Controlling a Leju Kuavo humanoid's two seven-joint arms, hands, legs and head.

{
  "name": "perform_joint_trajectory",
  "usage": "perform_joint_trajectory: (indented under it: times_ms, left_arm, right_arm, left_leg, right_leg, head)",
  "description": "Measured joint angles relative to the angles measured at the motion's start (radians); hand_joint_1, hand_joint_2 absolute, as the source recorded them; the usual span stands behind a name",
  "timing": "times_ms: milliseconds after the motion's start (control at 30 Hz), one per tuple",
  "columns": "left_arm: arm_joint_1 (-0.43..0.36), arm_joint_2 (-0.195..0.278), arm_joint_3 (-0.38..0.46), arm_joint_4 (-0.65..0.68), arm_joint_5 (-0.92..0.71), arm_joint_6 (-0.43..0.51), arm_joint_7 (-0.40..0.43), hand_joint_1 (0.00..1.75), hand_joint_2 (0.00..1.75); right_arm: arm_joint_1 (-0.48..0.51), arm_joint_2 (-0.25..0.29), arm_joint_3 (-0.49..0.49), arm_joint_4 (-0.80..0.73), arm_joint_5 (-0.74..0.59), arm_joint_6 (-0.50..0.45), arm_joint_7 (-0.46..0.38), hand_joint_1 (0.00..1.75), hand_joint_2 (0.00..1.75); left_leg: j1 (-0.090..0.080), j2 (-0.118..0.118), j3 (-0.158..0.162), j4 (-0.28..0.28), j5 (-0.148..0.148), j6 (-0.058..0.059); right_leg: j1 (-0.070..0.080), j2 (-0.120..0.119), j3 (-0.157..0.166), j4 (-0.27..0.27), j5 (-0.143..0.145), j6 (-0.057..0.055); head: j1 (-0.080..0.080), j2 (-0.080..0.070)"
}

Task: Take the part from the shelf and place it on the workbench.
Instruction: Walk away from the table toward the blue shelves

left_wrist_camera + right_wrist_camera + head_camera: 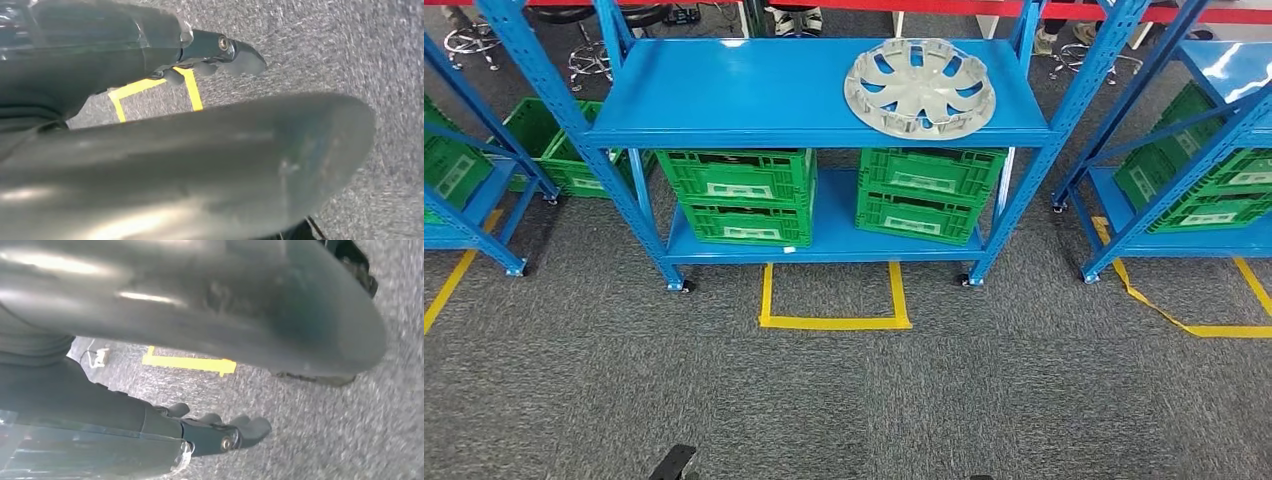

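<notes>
Two hands hang empty over the grey carpet: the left hand (220, 52) and the right hand (220, 432) each show fingers loosely extended, gripping nothing. Ahead, left to right, the blue steel shelf (754, 90) carries the round silver plastic wheel cover (920, 87) toward its right end, above green plastic crates (740, 195). It looks light, thin, somewhat flexible and slick; grasping opposite rim edges with both hands seems safest.
</notes>
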Motion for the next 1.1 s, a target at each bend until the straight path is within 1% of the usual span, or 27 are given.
perform_joint_trajectory:
  times_ms: [33, 67, 100, 133, 167, 200, 233, 267, 300, 333, 367, 400, 433, 467, 500, 533, 600, 633, 767, 800, 833, 900, 933, 1033, 1067, 1100]
  left_arm:
    - [0.000, 0.000, 0.000, 0.000, 0.001, 0.000, 0.000, 0.00, 0.00]
    - [-0.001, -0.001, 0.000, -0.001, 0.002, 0.000, 0.000, 0.00, 0.00]
    - [-0.002, -0.001, 0.000, -0.001, 0.003, 0.001, -0.001, 0.00, 0.00]
    - [-0.002, -0.001, 0.000, -0.001, 0.004, 0.001, -0.002, 0.00, 0.00]
    - [-0.002, -0.001, 0.000, 0.000, 0.004, 0.002, -0.003, 0.00, 0.00]
    - [-0.001, 0.000, 0.000, 0.000, 0.005, 0.002, -0.004, 0.00, 0.00]
    - [0.001, 0.001, 0.000, 0.000, 0.005, 0.002, -0.004, 0.00, 0.00]
    - [0.002, 0.001, 0.000, 0.000, 0.006, 0.002, -0.004, 0.00, 0.00]
    - [0.004, 0.002, 0.000, 0.001, 0.007, 0.002, -0.004, 0.00, 0.00]
    - [0.004, 0.002, 0.000, 0.001, 0.008, 0.001, -0.004, 0.00, 0.00]
    - [0.004, 0.002, 0.000, 0.001, 0.008, 0.001, -0.005, 0.00, 0.00]
    - [0.004, 0.001, 0.000, 0.001, 0.009, -0.001, -0.005, 0.00, 0.00]
    - [0.003, 0.001, 0.000, 0.001, 0.011, -0.003, -0.006, 0.00, 0.00]
    - [0.003, 0.001, 0.000, 0.002, 0.013, -0.006, -0.006, 0.00, 0.00]
    - [0.003, 0.001, 0.000, 0.002, 0.015, -0.009, -0.006, 0.00, 0.00]
    - [0.004, 0.001, 0.000, 0.002, 0.017, -0.010, -0.006, 0.00, 0.00]
    - [0.005, 0.000, 0.000, 0.002, 0.019, -0.012, -0.006, 0.00, 0.00]
    - [0.005, 0.000, 0.000, 0.002, 0.019, -0.012, -0.006, 0.00, 0.00]
    - [0.005, -0.001, 0.000, 0.002, 0.022, -0.014, -0.006, 0.00, 0.00]
    - [0.005, -0.001, 0.000, 0.002, 0.023, -0.014, -0.005, 0.00, 0.00]
    - [0.005, -0.001, 0.000, 0.002, 0.025, -0.014, -0.005, 0.00, 0.00]
    - [0.004, -0.002, 0.000, 0.002, 0.027, -0.014, -0.004, 0.00, 0.00]
    - [0.004, -0.002, 0.000, 0.002, 0.027, -0.014, -0.004, 0.00, 0.00]
    - [0.004, -0.001, 0.000, 0.002, 0.028, -0.013, -0.005, 0.00, 0.00]
    - [0.003, -0.001, 0.000, 0.002, 0.028, -0.013, -0.005, 0.00, 0.00]
    - [0.003, -0.001, 0.000, 0.002, 0.028, -0.013, -0.006, 0.00, 0.00]
  right_arm:
    - [0.001, -0.001, 0.000, 0.000, 0.000, 0.000, 0.000, 0.00, 0.00]
    - [0.004, -0.001, 0.000, 0.001, 0.000, 0.000, 0.000, 0.00, 0.00]
    - [0.005, -0.001, 0.001, 0.000, 0.000, 0.001, 0.001, 0.00, 0.00]
    - [0.004, -0.001, 0.002, 0.000, 0.000, 0.001, 0.001, 0.00, 0.00]
    - [0.001, -0.001, 0.002, 0.000, 0.000, 0.002, 0.001, 0.00, 0.00]
    - [-0.002, 0.000, 0.002, 0.000, 0.001, 0.003, 0.001, 0.00, 0.00]
    - [-0.003, 0.001, 0.002, 0.000, 0.002, 0.004, 0.001, 0.00, 0.00]
    - [-0.003, 0.002, 0.002, 0.000, 0.002, 0.005, 0.001, 0.00, 0.00]
    - [-0.002, 0.002, 0.002, 0.000, 0.002, 0.006, 0.001, 0.00, 0.00]
    - [-0.001, 0.003, 0.003, 0.000, 0.003, 0.007, 0.001, 0.00, 0.00]
    - [0.000, 0.003, 0.003, 0.000, 0.003, 0.009, 0.001, 0.00, 0.00]
    - [-0.001, 0.003, 0.003, 0.000, 0.003, 0.010, 0.001, 0.00, 0.00]
    - [-0.002, 0.003, 0.003, 0.000, 0.003, 0.011, 0.001, 0.00, 0.00]
    - [-0.003, 0.004, 0.003, 0.000, 0.003, 0.013, 0.001, 0.00, 0.00]
    - [-0.004, 0.003, 0.003, 0.000, 0.003, 0.014, 0.001, 0.00, 0.00]
    - [-0.005, 0.003, 0.003, 0.000, 0.004, 0.015, 0.001, 0.00, 0.00]
    - [-0.005, 0.003, 0.003, 0.001, 0.004, 0.017, 0.001, 0.00, 0.00]
    - [-0.005, 0.002, 0.004, 0.001, 0.004, 0.017, 0.001, 0.00, 0.00]
    - [-0.006, 0.000, 0.004, 0.001, 0.005, 0.018, 0.001, 0.00, 0.00]
    - [-0.006, 0.001, 0.004, 0.001, 0.005, 0.018, 0.001, 0.00, 0.00]
    - [-0.007, 0.001, 0.004, 0.001, 0.006, 0.018, 0.001, 0.00, 0.00]
    - [-0.008, 0.001, 0.004, 0.001, 0.008, 0.018, 0.001, 0.00, 0.00]
    - [-0.009, 0.001, 0.004, 0.001, 0.009, 0.018, 0.001, 0.00, 0.00]
    - [-0.010, 0.001, 0.004, 0.001, 0.011, 0.019, 0.002, 0.00, 0.00]
    - [-0.010, 0.001, 0.004, 0.001, 0.011, 0.019, 0.002, 0.00, 0.44]
    - [-0.011, 0.001, 0.004, 0.001, 0.012, 0.019, 0.002, 0.00, 0.87]
  left_leg:
    - [0.000, 0.009, 0.005, -0.004, -0.002, -0.005]
    - [0.000, -0.005, 0.009, -0.004, -0.007, -0.010]
    - [0.002, -0.034, 0.007, 0.007, -0.017, -0.014]
    - [0.003, -0.069, -0.006, 0.037, -0.035, -0.018]
    - [0.005, -0.106, -0.035, 0.090, -0.061, -0.020]
    - [0.006, -0.121, -0.075, 0.157, -0.087, -0.022]
    - [0.006, -0.122, -0.118, 0.221, -0.105, -0.023]
    - [0.006, -0.117, -0.151, 0.262, -0.106, -0.025]
    - [0.006, -0.113, -0.167, 0.268, -0.086, -0.025]
    - [0.006, -0.110, -0.164, 0.236, -0.046, -0.025]
    - [0.007, -0.109, -0.146, 0.177, 0.003, -0.025]
    - [0.006, -0.109, -0.125, 0.121, 0.037, -0.024]
    - [0.006, -0.110, -0.105, 0.074, 0.057, -0.019]
    - [0.005, -0.111, -0.093, 0.046, 0.062, -0.014]
    - [0.004, -0.112, -0.088, 0.038, 0.055, -0.009]
    - [0.004, -0.112, -0.086, 0.032, 0.054, -0.005]
    - [0.003, -0.113, -0.086, 0.031, 0.053, -0.002]
    - [0.002, -0.113, -0.086, 0.031, 0.053, -0.001]
    - [-0.002, -0.113, -0.082, 0.031, 0.048, 0.008]
    - [-0.003, -0.113, -0.082, 0.032, 0.046, 0.011]
    - [-0.005, -0.113, -0.081, 0.033, 0.045, 0.015]
    - [-0.010, -0.113, -0.081, 0.033, 0.043, 0.022]
    - [-0.013, -0.113, -0.081, 0.033, 0.043, 0.024]
    - [-0.014, -0.113, -0.078, 0.028, 0.045, 0.035]
    - [-0.013, -0.113, -0.074, 0.022, 0.047, 0.040]
    - [-0.011, -0.112, -0.070, 0.017, 0.049, 0.044]
  right_leg:
    - [0.000, 0.008, 0.002, -0.007, -0.002, -0.004]
    - [-0.002, 0.016, 0.005, -0.014, 0.000, -0.007]
    - [-0.006, 0.023, 0.012, -0.023, 0.002, -0.012]
    - [-0.010, 0.030, 0.019, -0.032, 0.004, -0.015]
    - [-0.013, 0.036, 0.024, -0.037, 0.005, -0.018]
    - [-0.013, 0.043, 0.026, -0.039, 0.004, -0.021]
    - [-0.013, 0.051, 0.028, -0.039, 0.001, -0.022]
    - [-0.012, 0.058, 0.030, -0.038, -0.002, -0.023]
    - [-0.012, 0.064, 0.034, -0.037, -0.006, -0.022]
    - [-0.012, 0.069, 0.040, -0.034, -0.010, -0.020]
    - [-0.013, 0.073, 0.046, -0.031, -0.017, -0.016]
    - [-0.012, 0.076, 0.051, -0.026, -0.024, -0.011]
    - [-0.012, 0.080, 0.052, -0.020, -0.030, -0.005]
    - [-0.011, 0.082, 0.052, -0.015, -0.036, -0.002]
    - [-0.009, 0.084, 0.050, -0.012, -0.038, -0.004]
    - [-0.010, 0.085, 0.049, -0.011, -0.039, -0.009]
    - [-0.010, 0.086, 0.051, -0.014, -0.038, -0.022]
    - [-0.010, 0.086, 0.052, -0.016, -0.038, -0.023]
    - [-0.011, 0.086, 0.058, -0.023, -0.038, -0.022]
    - [-0.013, 0.085, 0.060, -0.026, -0.037, -0.017]
    - [-0.015, 0.085, 0.061, -0.028, -0.037, -0.008]
    - [-0.021, 0.085, 0.063, -0.032, -0.037, 0.014]
    - [-0.023, 0.085, 0.063, -0.033, -0.037, 0.022]
    - [-0.029, 0.085, 0.063, -0.034, -0.040, 0.039]
    - [-0.029, 0.083, 0.060, -0.024, -0.047, 0.042]
    - [-0.030, 0.080, 0.049, 0.003, -0.063, 0.045]
  head:
    - [0.000, 0.000]
    - [-0.002, 0.000]
    - [-0.003, 0.000]
    - [-0.005, 0.000]
    - [-0.009, 0.000]
    - [-0.014, 0.000]
    - [-0.018, 0.000]
    - [-0.022, 0.000]
    - [-0.024, 0.000]
    - [-0.026, 0.000]
    - [-0.027, 0.000]
    - [-0.030, 0.000]
    - [-0.032, 0.000]
    - [-0.032, 0.000]
    - [-0.031, 0.000]
    - [-0.030, 0.000]
    - [-0.026, 0.000]
    - [-0.024, 0.000]
    - [-0.022, 0.000]
    - [-0.021, 0.000]
    - [-0.021, 0.000]
    - [-0.021, 0.000]
    - [-0.021, 0.000]
    - [-0.021, 0.000]
    - [-0.021, 0.000]
    - [-0.019, 0.000]
